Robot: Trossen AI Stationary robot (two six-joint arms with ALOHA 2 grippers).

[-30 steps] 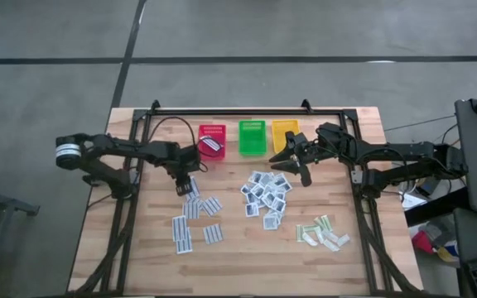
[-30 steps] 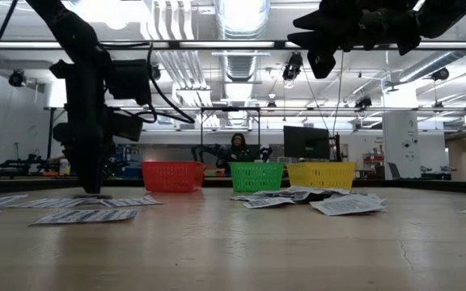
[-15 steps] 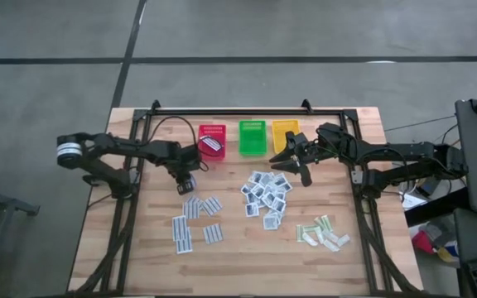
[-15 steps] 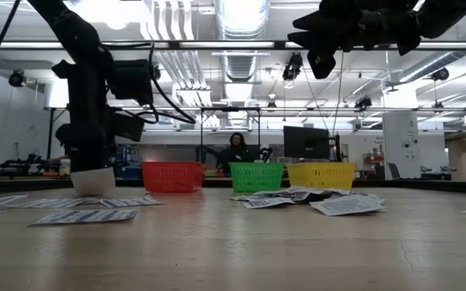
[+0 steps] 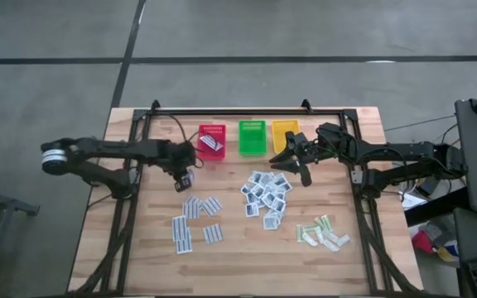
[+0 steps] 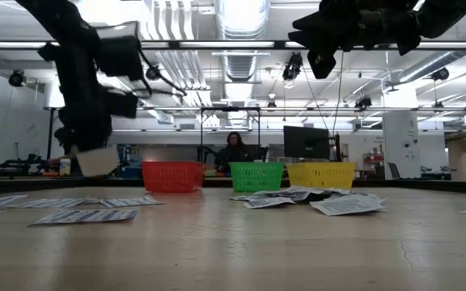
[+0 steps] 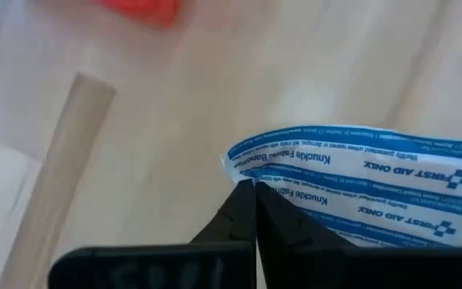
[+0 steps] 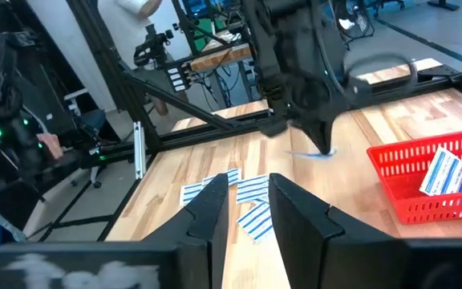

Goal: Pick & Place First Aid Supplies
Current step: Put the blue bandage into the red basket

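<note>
One oblong white packet with blue stripes is pinched by its edge between the left gripper's closed fingers, and it hangs clear of the bench; a grip at the rim suits so thin and flat a thing, which gives no thickness to clamp elsewhere. The low view shows it as a pale flap under the fingers, lifted off the wood. It hangs just beside the red basket, on the side nearer the striped pile, so the lift looks like the start of a carry to that basket, where one striped packet already lies. From the fingers the left arm runs back nearly level, away from the red basket toward the bench's left edge, with the wrist bent down over the packet.

The right gripper hovers high, beyond the green basket from the red one, by the yellow basket and above the heap of small square white-blue packets. Its fingers stand parted with nothing between them. Its arm reaches in from the bench's right edge, forearm roughly level. The pale green-beige strips lie farthest from the red basket, untouched.
</note>
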